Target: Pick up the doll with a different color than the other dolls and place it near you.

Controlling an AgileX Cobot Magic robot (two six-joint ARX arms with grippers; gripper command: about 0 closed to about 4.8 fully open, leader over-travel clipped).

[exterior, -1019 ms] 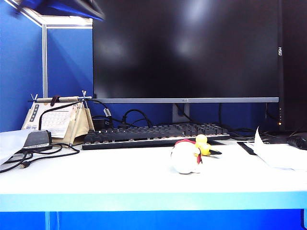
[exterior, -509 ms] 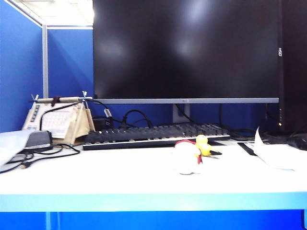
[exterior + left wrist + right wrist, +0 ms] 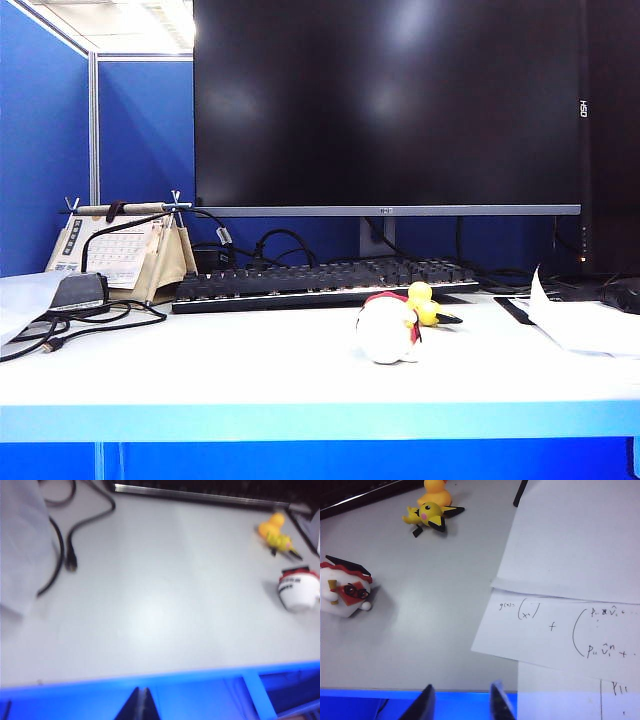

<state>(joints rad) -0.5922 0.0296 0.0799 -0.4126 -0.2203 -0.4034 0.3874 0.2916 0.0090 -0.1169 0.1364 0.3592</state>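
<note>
The doll with a different color (image 3: 388, 328) is white with a red cap and stands on the white table, right of centre; it also shows in both wrist views (image 3: 298, 587) (image 3: 345, 587). Just behind it are the other dolls: a yellow figure with dark pointed ears (image 3: 431, 516) lying down and a yellow duck (image 3: 436, 491) beside the keyboard. Neither gripper appears in the exterior view. My left gripper (image 3: 142, 694) is shut and empty, over the table's blue front edge, far from the dolls. My right gripper (image 3: 462, 687) is open and empty at the front edge.
A black keyboard (image 3: 320, 280) and a large monitor (image 3: 390, 100) fill the back. Handwritten papers (image 3: 570, 580) lie right of the dolls, with a black pen (image 3: 520, 492) beyond. Cables (image 3: 80, 320) and a desk calendar (image 3: 125, 250) sit at the left.
The dark arm part at the exterior view's top left corner has left the picture. The dolls have not moved.
</note>
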